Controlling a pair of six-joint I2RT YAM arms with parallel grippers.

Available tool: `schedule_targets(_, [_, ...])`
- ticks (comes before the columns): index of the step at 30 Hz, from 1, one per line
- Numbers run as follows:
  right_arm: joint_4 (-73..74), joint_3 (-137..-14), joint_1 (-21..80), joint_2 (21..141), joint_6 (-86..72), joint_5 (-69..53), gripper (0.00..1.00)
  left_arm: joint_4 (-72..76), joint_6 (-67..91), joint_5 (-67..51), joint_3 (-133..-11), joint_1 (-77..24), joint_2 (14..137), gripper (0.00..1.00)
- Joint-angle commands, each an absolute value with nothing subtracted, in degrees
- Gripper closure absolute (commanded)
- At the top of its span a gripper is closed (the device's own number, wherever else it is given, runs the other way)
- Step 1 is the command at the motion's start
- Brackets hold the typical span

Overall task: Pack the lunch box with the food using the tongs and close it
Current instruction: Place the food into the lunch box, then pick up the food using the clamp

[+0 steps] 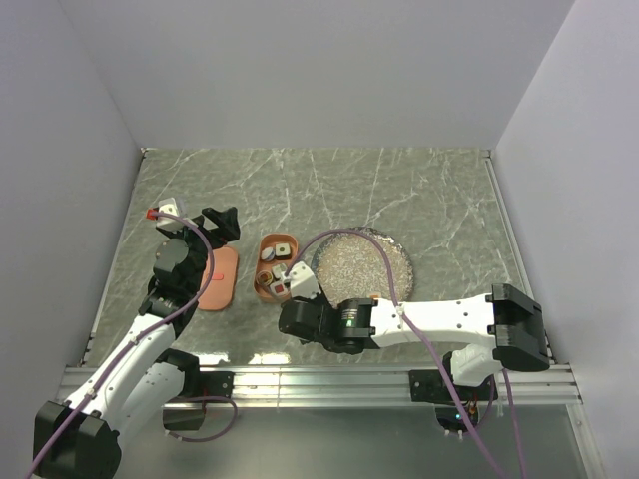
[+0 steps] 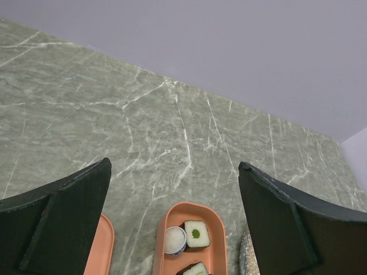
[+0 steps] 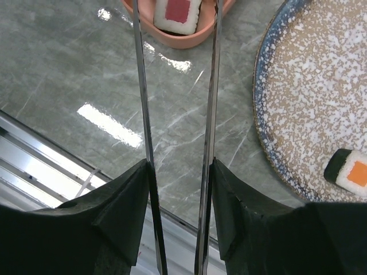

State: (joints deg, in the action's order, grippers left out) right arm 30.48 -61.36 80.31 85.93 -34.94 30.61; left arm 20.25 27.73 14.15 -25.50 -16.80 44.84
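The salmon lunch box (image 1: 262, 282) lies left of the plate, its flat lid (image 1: 218, 277) beside it on the left. In the left wrist view the lunch box (image 2: 217, 252) holds a green-centred piece of food (image 2: 196, 234) and a small white cup (image 2: 175, 239). My left gripper (image 1: 210, 225) hovers open and empty beyond the lid. My right gripper (image 3: 179, 172) is half open around the tongs (image 3: 213, 86), whose two arms run apart toward the lunch box's near end (image 3: 183, 37). A red-centred piece (image 3: 178, 11) lies there between the arms, with a gap on each side. An orange-centred piece (image 3: 350, 172) stays on the plate.
The round speckled plate (image 1: 374, 261) sits right of the lunch box, under my right arm. A metal rail (image 1: 319, 379) runs along the table's near edge. White walls enclose the marble table on the left, back and right.
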Motion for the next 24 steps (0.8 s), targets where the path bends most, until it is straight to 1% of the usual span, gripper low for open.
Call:
schedule_targets(1, [30.58, -61.52, 80.33, 82.88, -36.03, 34.01, 0.47, 22.85, 28.04, 12.92, -25.31, -16.52, 44.65, 0.0])
schedule_targets(15, [36.82, -61.0, 82.18, 74.53, -40.25, 43.15, 0.46, 22.85, 27.95, 13.18, -25.31, -16.52, 44.91, 0.01])
schedule_targets(21, [43.41, -54.5, 82.26, 67.6, -50.35, 45.17, 0.46, 23.11, 27.95, 12.92, -25.31, -16.52, 45.09, 0.01])
schedule_targets(24, [49.1, -49.93, 82.88, 63.38, -59.98, 45.44, 0.46, 23.12, 28.04, 12.48, -25.31, -16.52, 45.18, 0.01])
